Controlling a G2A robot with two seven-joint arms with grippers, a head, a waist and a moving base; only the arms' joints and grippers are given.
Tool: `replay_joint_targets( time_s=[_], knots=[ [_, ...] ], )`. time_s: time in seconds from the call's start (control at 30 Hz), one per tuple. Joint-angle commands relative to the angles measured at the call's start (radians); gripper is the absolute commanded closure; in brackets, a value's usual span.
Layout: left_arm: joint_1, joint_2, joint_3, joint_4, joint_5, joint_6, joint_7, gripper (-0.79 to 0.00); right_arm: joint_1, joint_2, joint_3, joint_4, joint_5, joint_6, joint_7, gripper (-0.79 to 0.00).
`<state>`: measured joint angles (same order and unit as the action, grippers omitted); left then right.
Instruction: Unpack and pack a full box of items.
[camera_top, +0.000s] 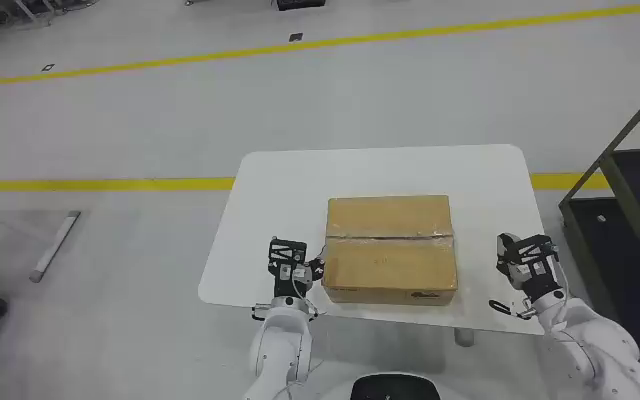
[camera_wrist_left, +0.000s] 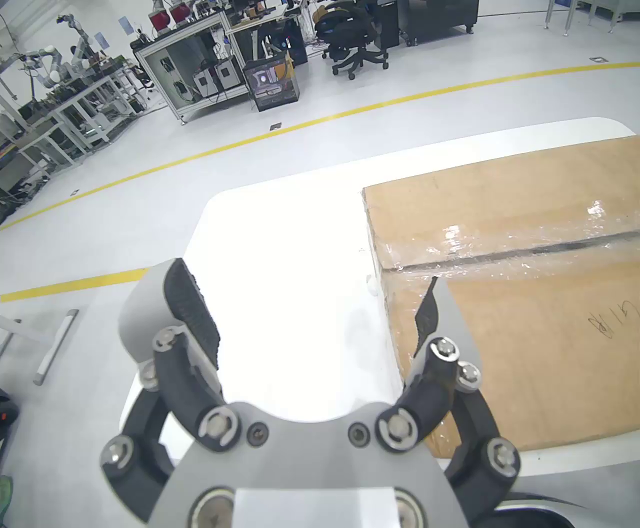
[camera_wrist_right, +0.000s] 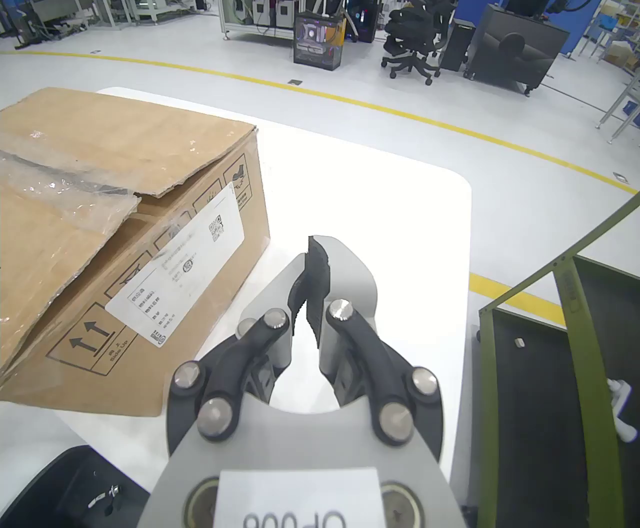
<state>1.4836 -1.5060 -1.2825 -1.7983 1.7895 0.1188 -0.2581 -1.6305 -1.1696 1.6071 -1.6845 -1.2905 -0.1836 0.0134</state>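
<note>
One box (camera_top: 390, 245) separates left tool (camera_top: 288, 250) from right tool (camera_top: 522, 248)

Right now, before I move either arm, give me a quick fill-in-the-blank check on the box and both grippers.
1. The left gripper has its fingers ____.
2. The right gripper has its fingers ____.
3. The box stands on the table ____ the two grippers, touched by neither.

Missing words: open; shut; between.
</note>
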Motion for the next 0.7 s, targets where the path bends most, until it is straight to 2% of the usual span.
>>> replay_joint_targets(
  time_s=[0.0, 0.33, 0.67],
  knots=[
    [0.0, 0.0, 0.0, 0.0, 0.0, 0.0, 0.0, -0.785, 0.0, 0.0, 0.0, 0.0, 0.0, 0.0, 0.0, 0.0],
    [0.0, 0.0, 0.0, 0.0, 0.0, 0.0, 0.0, -0.785, 0.013, -0.006, -0.01, 0.017, 0.043, 0.033, 0.035, 0.0],
    [0.0, 0.0, 0.0, 0.0, 0.0, 0.0, 0.0, -0.785, 0.116, -0.034, -0.168, 0.14, 0.11, 0.075, 0.059, 0.0]
  ],
)
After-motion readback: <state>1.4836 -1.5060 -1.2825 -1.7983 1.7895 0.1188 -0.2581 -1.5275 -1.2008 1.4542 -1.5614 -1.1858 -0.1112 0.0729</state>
